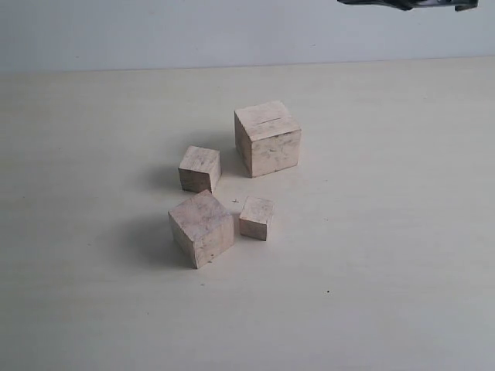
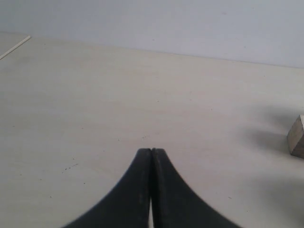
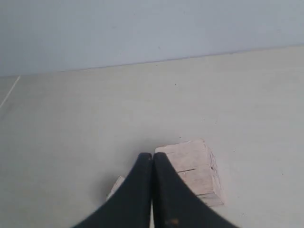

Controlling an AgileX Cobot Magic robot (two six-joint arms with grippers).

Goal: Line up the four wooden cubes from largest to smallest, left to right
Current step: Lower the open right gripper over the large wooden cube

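Observation:
Four pale wooden cubes sit close together mid-table. The largest cube [image 1: 267, 139], with a thin dark groove on its top face, is at the back right. The second largest [image 1: 202, 229] stands front left, turned corner-on. The third [image 1: 199, 168] is back left, and the smallest [image 1: 256, 218] front right. My right gripper [image 3: 152, 156] is shut and empty, raised above the table, with the largest cube [image 3: 197, 171] just beyond its tips and a corner of another cube [image 3: 116, 187] beside them. My left gripper [image 2: 151, 152] is shut and empty over bare table, with one cube [image 2: 297, 137] far to the side.
The pale table [image 1: 387, 232] stretches wide on all sides of the cubes, meeting a plain wall at the back. A dark piece of an arm [image 1: 410, 4] shows at the top right edge of the exterior view.

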